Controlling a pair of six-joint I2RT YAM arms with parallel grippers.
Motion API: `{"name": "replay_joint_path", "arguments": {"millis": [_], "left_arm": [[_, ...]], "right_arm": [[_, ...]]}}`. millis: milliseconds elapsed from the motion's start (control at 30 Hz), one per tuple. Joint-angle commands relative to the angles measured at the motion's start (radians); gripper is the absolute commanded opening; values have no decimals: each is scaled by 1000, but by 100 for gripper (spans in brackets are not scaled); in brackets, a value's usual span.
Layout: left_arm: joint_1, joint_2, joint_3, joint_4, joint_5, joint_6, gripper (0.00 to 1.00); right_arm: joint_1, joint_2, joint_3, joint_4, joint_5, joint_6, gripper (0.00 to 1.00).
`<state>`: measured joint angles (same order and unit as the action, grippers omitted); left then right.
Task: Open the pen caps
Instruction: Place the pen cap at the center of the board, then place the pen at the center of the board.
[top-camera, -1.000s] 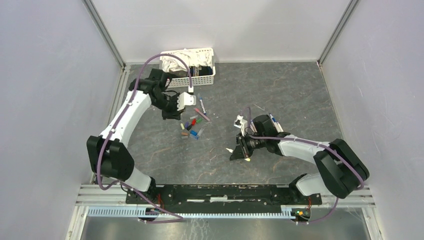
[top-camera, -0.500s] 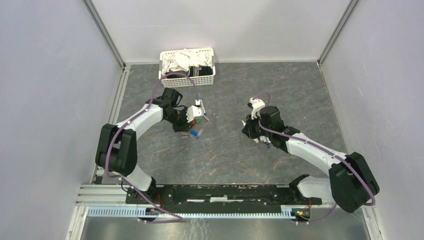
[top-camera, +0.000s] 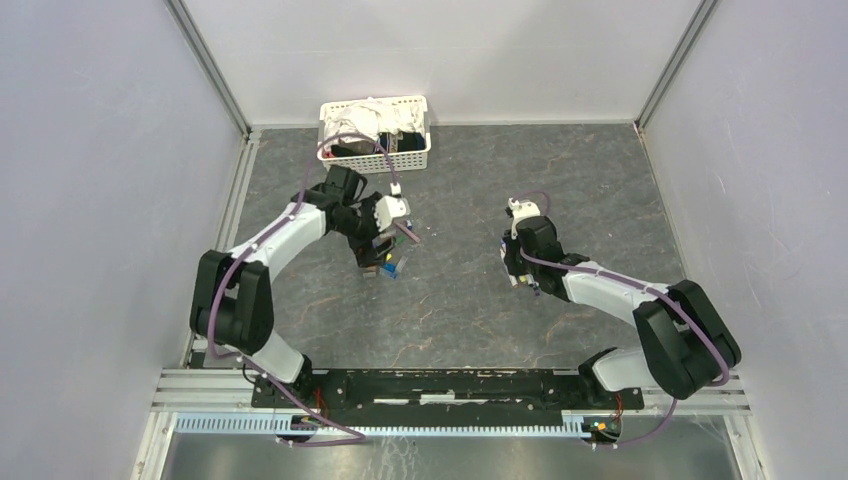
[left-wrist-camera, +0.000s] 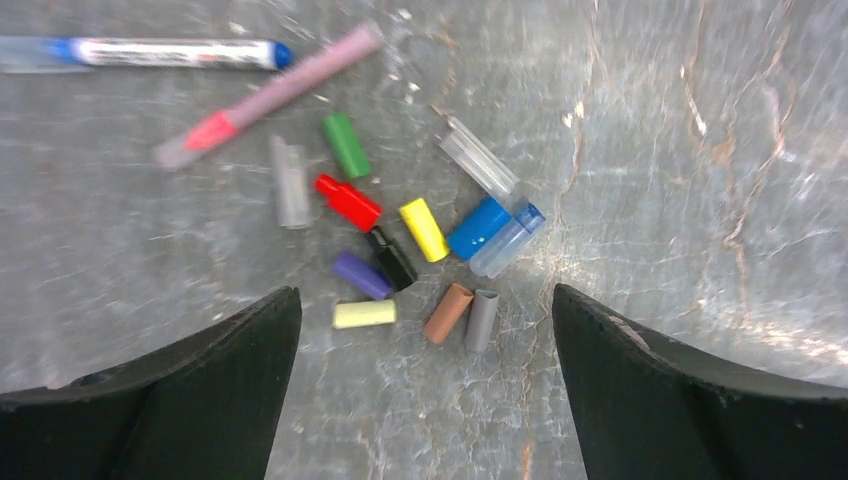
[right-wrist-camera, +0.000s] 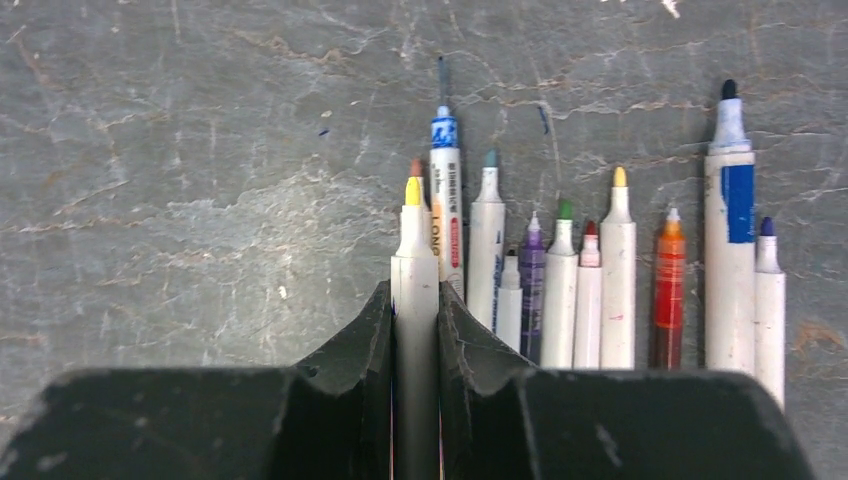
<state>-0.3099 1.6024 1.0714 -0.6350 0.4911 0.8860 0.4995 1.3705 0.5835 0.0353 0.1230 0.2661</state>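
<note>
Left gripper (left-wrist-camera: 422, 300) hovers with its jaws spread wide above the loose pen caps (left-wrist-camera: 424, 229). The caps lie clustered on the grey table (left-wrist-camera: 700, 200), just beside two markers (left-wrist-camera: 170, 52). Right gripper (right-wrist-camera: 415, 300) pinches a yellow-tipped pen (right-wrist-camera: 414, 235), uncapped, at the left end of a row of uncapped pens (right-wrist-camera: 560, 290) lying side by side, tips pointing away from the wrist.

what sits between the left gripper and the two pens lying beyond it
Only the loose pen caps, scattered between the open left gripper and the blue-ended pen and pinkish pen beyond. Nothing visible lies on either pen.
</note>
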Motion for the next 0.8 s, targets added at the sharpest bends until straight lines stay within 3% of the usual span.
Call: {"name": "replay_joint_path", "arguments": {"millis": [0,167,300,467,767], "left_arm": [[-1,-99,183,-89,-15,-127,100],[11,-111,362,-212,-110,-193,100],[24,-188,360,-123,-225,-266,100],[45,-287,274,-8,-309,-331,100],[45,-285,293,-56,-267,-320,100]], "right_arm": [[-15,9,-5,71,99,-4,3],[-33,42,7,77,105,-22,14],[-37,56,8,77,94,-20,24],[-37,41,-1,71,94,-18,26],[-37,-20,-23,40,74,-9,26]]}}
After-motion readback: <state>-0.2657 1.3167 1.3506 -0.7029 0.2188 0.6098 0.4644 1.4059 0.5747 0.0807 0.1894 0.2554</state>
